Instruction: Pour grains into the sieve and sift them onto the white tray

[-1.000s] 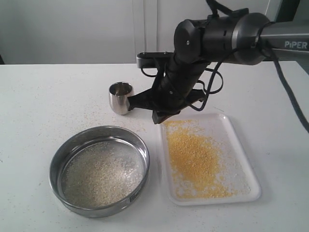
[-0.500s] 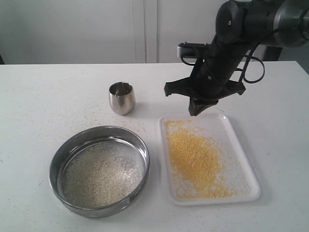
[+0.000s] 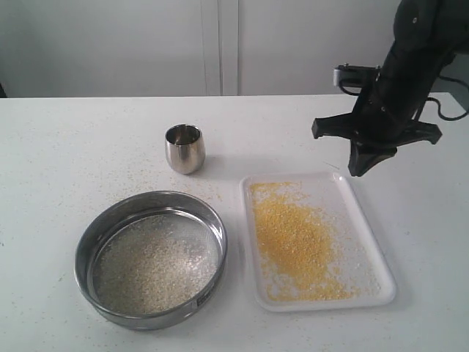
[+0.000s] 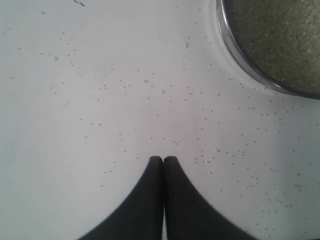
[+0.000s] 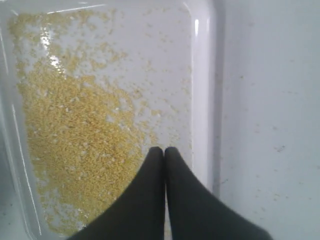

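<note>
The round steel sieve [image 3: 151, 258] sits at the front left of the table, its mesh covered with pale whitish grains [image 3: 154, 265]. Beside it on the right lies the white tray [image 3: 370, 242], carrying a heap of fine yellow grains [image 3: 293, 238]. My right gripper [image 3: 361, 169] hangs shut and empty above the tray's far right corner; its wrist view shows the tray rim [image 5: 202, 90] and yellow grains [image 5: 80, 145] below the gripper [image 5: 164, 150]. My left gripper [image 4: 163, 160] is shut and empty over bare table, with the sieve [image 4: 240, 60] off to one side.
A small shiny steel cup [image 3: 184, 149] stands upright behind the sieve, empty as far as I can see. Stray grains [image 3: 124, 176] speckle the white tabletop around cup and sieve. A pale wall runs behind the table's back edge.
My right arm has swung to the right, from beside the steel cup to above the tray's far right corner. Cup, sieve and tray stay where they were.
</note>
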### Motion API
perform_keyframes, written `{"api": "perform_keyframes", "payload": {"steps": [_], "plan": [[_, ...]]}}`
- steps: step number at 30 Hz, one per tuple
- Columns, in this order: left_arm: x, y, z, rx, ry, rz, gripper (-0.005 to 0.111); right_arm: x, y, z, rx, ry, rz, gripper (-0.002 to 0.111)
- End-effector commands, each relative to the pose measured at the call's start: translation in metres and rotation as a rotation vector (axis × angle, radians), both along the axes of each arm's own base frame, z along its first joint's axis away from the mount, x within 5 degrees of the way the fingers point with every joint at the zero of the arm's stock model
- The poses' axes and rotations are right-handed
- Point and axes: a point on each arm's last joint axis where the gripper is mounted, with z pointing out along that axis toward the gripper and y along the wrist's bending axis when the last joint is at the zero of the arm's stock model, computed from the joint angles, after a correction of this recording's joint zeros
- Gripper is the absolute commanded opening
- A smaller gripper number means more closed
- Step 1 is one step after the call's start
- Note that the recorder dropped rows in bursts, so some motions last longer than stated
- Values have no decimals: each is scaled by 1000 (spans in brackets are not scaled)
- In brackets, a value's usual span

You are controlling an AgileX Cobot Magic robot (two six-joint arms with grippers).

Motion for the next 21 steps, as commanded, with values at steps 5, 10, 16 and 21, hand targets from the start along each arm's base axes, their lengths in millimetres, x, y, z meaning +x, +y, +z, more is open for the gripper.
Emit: {"api": "perform_keyframes", "payload": {"steps": [5, 10, 16, 21], "plan": [[-2, 1, 0, 3, 6, 1, 0, -7, -32, 29, -7, -68, -49, 0], [-2, 1, 0, 3, 6, 1, 0, -24, -41, 33, -44, -104, -52, 0], [-2, 1, 0, 3, 6, 1, 0, -53, -46, 46, -60, -177, -50, 0], [-2, 1, 0, 3, 6, 1, 0, -85, -51, 51, -72, -264, -49, 0]]}}
